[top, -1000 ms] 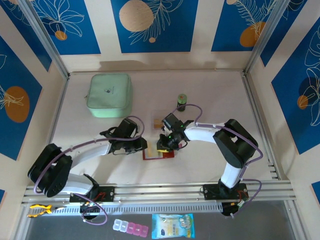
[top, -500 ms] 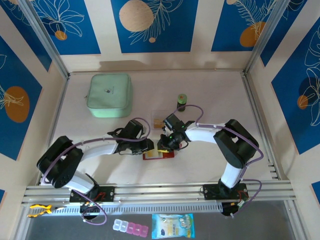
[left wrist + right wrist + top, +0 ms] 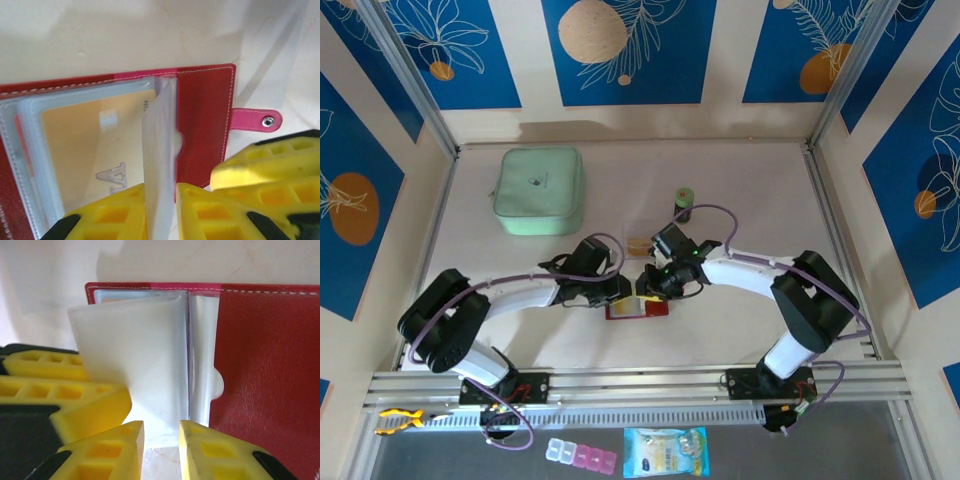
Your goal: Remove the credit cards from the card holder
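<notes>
The card holder (image 3: 638,309) lies open on the table, dark red with a pink snap tab (image 3: 256,120). A tan-orange credit card (image 3: 95,137) sits inside a clear sleeve on its left half. My left gripper (image 3: 161,210) is part open, with one clear sleeve (image 3: 159,150) standing on edge between its fingertips. My right gripper (image 3: 162,450) stands right next to the left one, jaws a little apart, with the lower edge of a raised clear sleeve (image 3: 135,355) between its fingertips but not pinched. In the top view both grippers meet just behind the holder, left gripper (image 3: 618,291) and right gripper (image 3: 647,290).
A small tan card (image 3: 638,245) lies behind the grippers. A mint-green pouch (image 3: 539,191) is at the back left and a green-capped cylinder (image 3: 684,204) at the back middle. A pill box (image 3: 582,455) and a blue packet (image 3: 665,450) lie below the rail.
My left arm has reached further right to the holder. My right gripper's jaws have widened slightly and its elbow has swung right. The holder lies flatter than before.
</notes>
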Robot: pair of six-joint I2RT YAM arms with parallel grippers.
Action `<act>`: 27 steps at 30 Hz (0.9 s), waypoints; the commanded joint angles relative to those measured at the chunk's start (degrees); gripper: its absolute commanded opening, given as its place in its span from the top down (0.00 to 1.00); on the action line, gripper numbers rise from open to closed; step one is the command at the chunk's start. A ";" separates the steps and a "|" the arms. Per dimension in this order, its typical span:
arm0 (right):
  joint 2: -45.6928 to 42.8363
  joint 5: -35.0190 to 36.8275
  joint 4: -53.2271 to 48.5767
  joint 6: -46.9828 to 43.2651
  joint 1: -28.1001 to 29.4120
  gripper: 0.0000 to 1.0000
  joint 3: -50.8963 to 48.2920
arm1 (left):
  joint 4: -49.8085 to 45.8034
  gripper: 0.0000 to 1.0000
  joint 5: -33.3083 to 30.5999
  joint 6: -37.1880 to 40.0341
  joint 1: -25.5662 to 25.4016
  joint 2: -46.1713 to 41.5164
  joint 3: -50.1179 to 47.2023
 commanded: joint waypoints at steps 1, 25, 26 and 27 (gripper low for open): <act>-3.71 1.93 -4.72 1.58 -0.49 0.73 0.69 | -1.52 0.81 0.60 0.39 -0.64 0.05 2.14; -22.80 2.85 -30.98 30.66 -11.71 0.62 4.80 | -6.91 0.73 1.31 1.15 -5.46 10.90 16.52; -23.67 2.27 -31.03 31.98 -11.90 0.61 4.89 | -7.81 0.73 1.22 1.42 -5.57 11.38 17.58; -24.49 1.91 -31.14 33.28 -12.08 0.61 5.07 | -8.70 0.73 1.14 1.77 -5.64 11.72 18.56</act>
